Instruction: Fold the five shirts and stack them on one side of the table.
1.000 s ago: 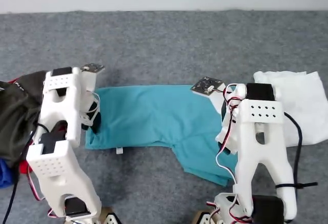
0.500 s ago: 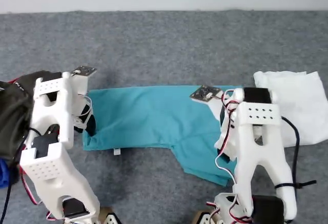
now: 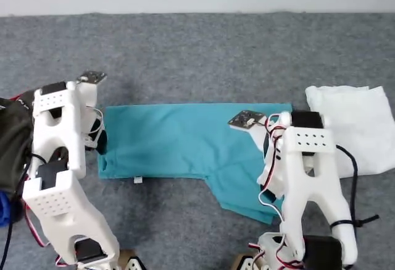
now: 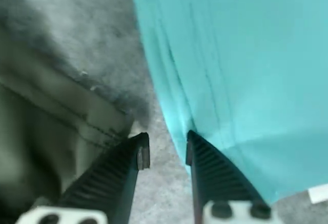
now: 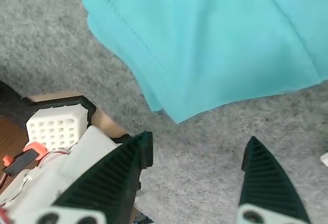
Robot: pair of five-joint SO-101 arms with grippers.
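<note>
Left hand [image 4: 166,149]: positioned at the short left edge of the teal shirt [image 3: 179,140]. My ribbed black fingers stand a narrow gap apart, with grey table [image 3: 203,54] visible between them. One finger is just beside the stitched hem. The other is toward the dark crumpled cloth pile [image 3: 12,140] at the table's left edge.

Right hand [image 5: 200,149]: fingers wide apart, holding nothing, over grey surface just off a double-stitched corner of the teal shirt.

Teal shirt: thin, smooth knit, lying flat as a long band across the middle of the table. A flap extends toward me on the right.

White shirt [image 3: 361,125]: folded roughly square, just beside the teal shirt's right end.

Table covering: grey with a felt-like nap. A broad band of it runs beyond the teal shirt's far edge.
</note>
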